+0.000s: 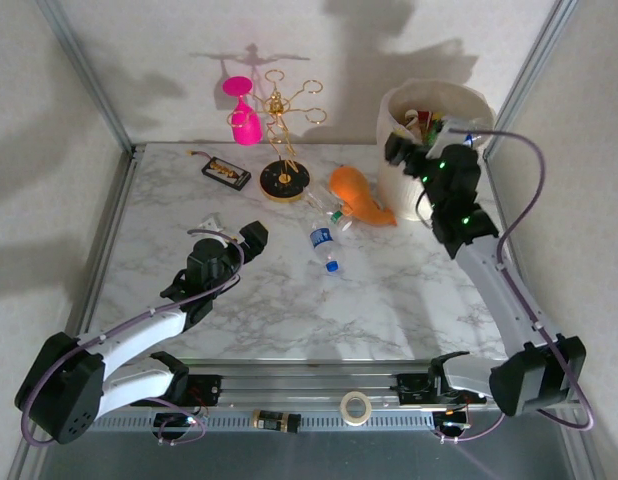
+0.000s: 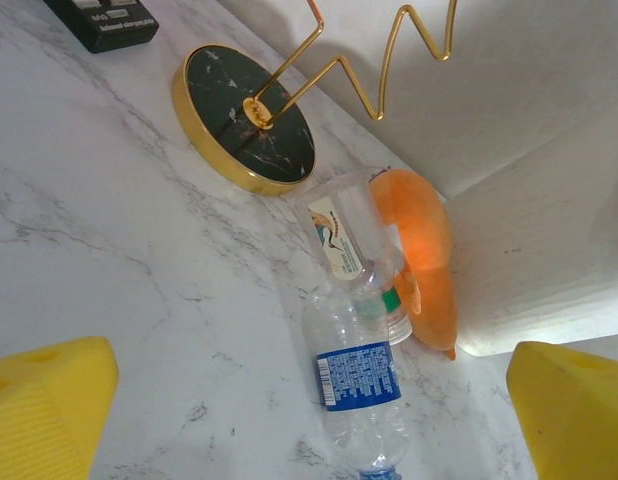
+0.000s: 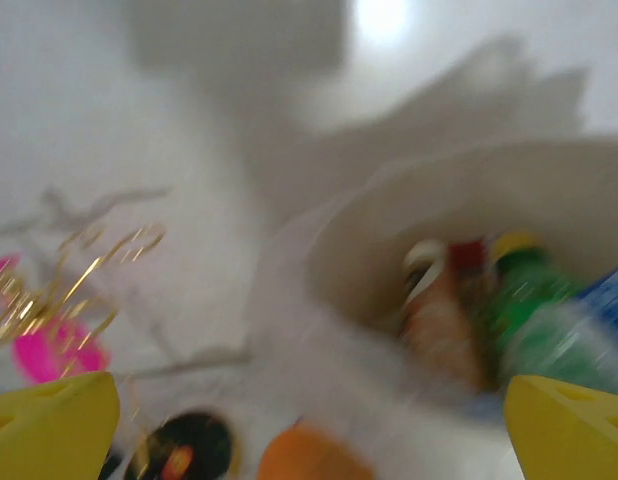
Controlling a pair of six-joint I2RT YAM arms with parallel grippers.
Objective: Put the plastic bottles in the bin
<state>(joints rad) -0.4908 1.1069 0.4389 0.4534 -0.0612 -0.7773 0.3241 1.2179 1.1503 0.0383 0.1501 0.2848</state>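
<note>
Left claw point(image 1: 251, 238) and right claw point(image 1: 401, 150) gape empty; the blue-labelled bottle point(image 1: 322, 245), at the left claw's three o'clock, looks light, slick, crushable, so pinch mid-label.

No wording legible, blue label point(image 2: 359, 375) on the near bottle point(image 2: 341, 322) with a barcode and white small print too fine to read, cream label point(image 2: 335, 237) on the far bottle point(image 2: 367, 208) with a picture, perhaps a bird, black device point(image 2: 104, 20) with pale blurred lettering.
</note>
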